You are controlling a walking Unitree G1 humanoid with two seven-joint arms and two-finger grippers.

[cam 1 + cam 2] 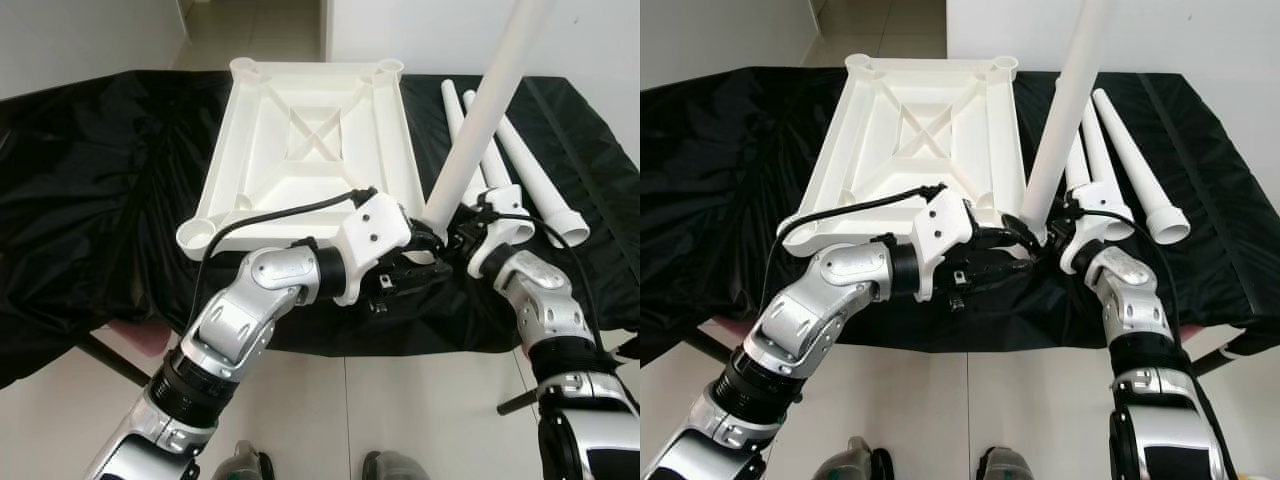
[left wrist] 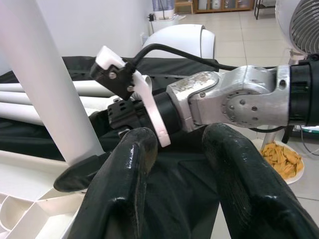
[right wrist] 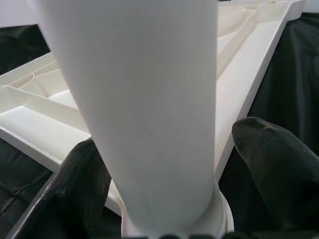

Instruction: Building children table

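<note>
Tabletop (image 1: 310, 130), white moulded plastic, lies upside down on the bench (image 1: 90, 200), ribbed underside up with an X-brace in the middle and a round socket at each corner. One white plastic leg (image 1: 480, 120), a smooth tapered tube, stands tilted with its foot at the near right corner socket. Three more legs (image 1: 1120, 150) of the same kind lie side by side on the bench just right of the tabletop, wide ends toward the robot. Bench is draped in a wrinkled, glossy black cloth (image 1: 730, 160).

Right gripper (image 3: 164, 184) is around the standing leg low down, near the socket: black rubbery fingers (image 3: 279, 164) sit either side of the tube, spread wider than it, open around it. Left gripper (image 2: 174, 174) reaches in from the left beside that same corner, just short of the leg's base, fingers (image 2: 124, 184) parted with a clear gap and holding nothing. Right arm's silver wrist (image 2: 234, 99) crosses just beyond them.

Pale tiled floor (image 1: 400, 420) below; a plate of orange crisps (image 2: 281, 157) sits on it.
</note>
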